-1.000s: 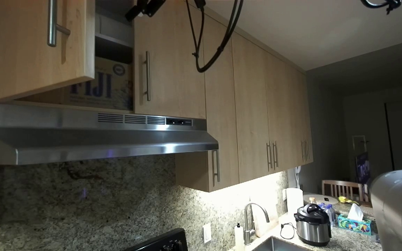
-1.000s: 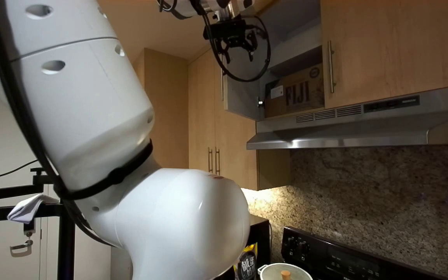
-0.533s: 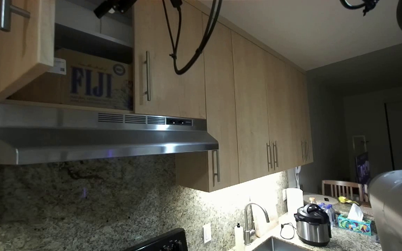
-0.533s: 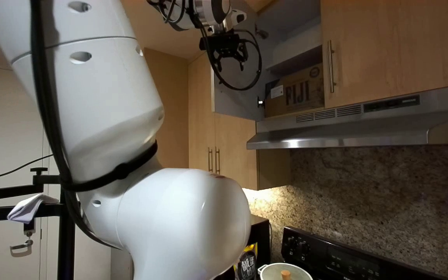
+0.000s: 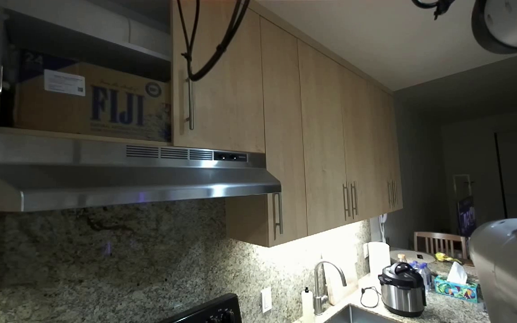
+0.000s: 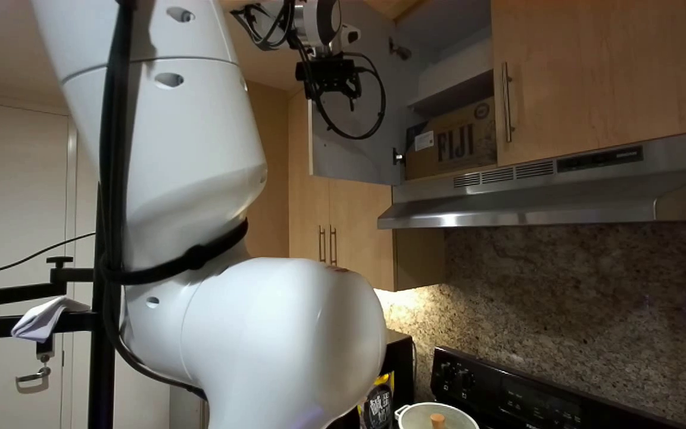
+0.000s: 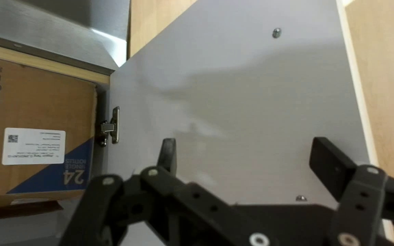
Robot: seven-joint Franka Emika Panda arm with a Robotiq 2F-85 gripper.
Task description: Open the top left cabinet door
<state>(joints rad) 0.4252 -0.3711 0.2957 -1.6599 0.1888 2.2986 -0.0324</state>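
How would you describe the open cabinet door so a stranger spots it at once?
Face the metal hood and look up to the FIJI box above it. The open door hangs left of that box. It shows a grey inner face, while the shut door right of the box shows tan wood and a bar handle.

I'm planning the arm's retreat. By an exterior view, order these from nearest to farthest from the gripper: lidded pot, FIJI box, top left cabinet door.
1. Top left cabinet door: open, directly behind the gripper in an exterior view; contact can't be judged.
2. FIJI box: farther right in that view.
3. Lidded pot: far below, at the bottom edge.
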